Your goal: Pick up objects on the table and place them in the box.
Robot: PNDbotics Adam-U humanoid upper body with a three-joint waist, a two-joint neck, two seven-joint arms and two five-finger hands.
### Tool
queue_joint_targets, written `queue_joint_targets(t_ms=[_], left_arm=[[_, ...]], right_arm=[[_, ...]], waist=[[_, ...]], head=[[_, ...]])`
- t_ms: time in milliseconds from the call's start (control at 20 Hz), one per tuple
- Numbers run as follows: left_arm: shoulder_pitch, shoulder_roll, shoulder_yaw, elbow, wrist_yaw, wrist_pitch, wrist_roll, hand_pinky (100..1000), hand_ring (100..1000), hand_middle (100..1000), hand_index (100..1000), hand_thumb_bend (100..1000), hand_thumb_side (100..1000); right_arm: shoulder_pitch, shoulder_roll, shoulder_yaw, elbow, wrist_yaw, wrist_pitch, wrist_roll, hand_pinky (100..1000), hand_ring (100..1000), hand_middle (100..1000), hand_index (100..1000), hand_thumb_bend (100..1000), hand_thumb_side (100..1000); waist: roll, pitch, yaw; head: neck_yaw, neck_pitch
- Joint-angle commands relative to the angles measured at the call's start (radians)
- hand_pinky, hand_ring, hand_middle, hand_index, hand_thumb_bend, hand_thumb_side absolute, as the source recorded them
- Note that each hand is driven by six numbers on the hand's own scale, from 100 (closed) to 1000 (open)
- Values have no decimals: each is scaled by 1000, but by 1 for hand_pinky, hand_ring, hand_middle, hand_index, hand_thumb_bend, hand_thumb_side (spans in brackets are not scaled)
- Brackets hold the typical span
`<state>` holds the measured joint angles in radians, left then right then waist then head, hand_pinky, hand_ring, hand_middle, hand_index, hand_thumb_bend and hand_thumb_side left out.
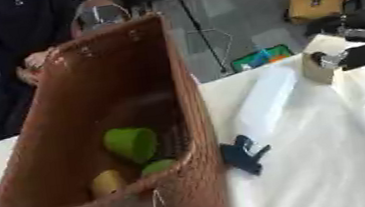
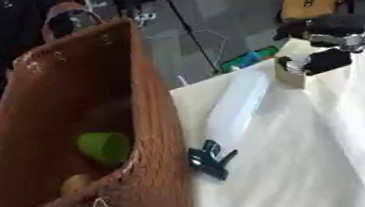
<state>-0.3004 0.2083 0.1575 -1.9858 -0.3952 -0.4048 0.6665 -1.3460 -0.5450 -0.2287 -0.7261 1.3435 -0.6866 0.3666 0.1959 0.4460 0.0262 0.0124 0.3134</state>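
A tall woven brown basket [image 1: 104, 85] stands at the left of the white-covered table [image 1: 334, 156], tilted so that its open mouth faces the camera. Inside it, low down, lie a green cup [image 1: 131, 143] on its side, a yellowish rounded thing [image 1: 106, 182] and a smaller green thing [image 1: 157, 167] beside it (too blurred to name more closely).

Just outside the basket's right wall, on the cloth, lies the dark blue trigger head of a spray bottle, close to the basket's wall; whether it touches cannot be told. Behind it the bottle's long pale, translucent-looking body lies on the table, running from the trigger head up toward the far edge.

The right hand [image 1: 358, 56] comes in from the upper right, its black and silver arm reaching leftward over the far right corner of the table. The hand is at a small tan box [image 1: 320, 63] that stands near the table's far edge, with the dark fingers against the box's right side. Whether those fingers are curled round the box or merely resting beside it cannot be told from either view.

The left hand shows in neither view.
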Motion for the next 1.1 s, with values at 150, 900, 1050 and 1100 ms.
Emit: queue_joint_targets(t_ms=[150,900,1050,1100], left_arm=[[-12,10,2,-14,3,-5,0,668,717,828,728,100,761],[-15,5,5,-14,-3,-7,3,668,716,828,725,100,750],[-16,4,5,-14,-4,-6,4,668,716,828,724,100,747],[-16,4,4,-14,-4,-6,4,668,716,828,724,100,747]], right_arm=[[-24,-32,-19,-14,34,-5,-25,876,1000,1000,1000,193,962],[-24,-52,-48,-19,2,29,9,892,993,1000,1000,194,967],[-27,-53,-47,-23,-13,29,37,897,985,1000,1000,222,951],[-28,-53,-47,-25,-19,29,47,897,985,1000,1000,222,951]], waist=[[-5,-15,6],[6,19,21],[7,26,21],[7,28,21]], head=[[-9,-23],[-38,-73],[-41,-77],[-41,-78]])
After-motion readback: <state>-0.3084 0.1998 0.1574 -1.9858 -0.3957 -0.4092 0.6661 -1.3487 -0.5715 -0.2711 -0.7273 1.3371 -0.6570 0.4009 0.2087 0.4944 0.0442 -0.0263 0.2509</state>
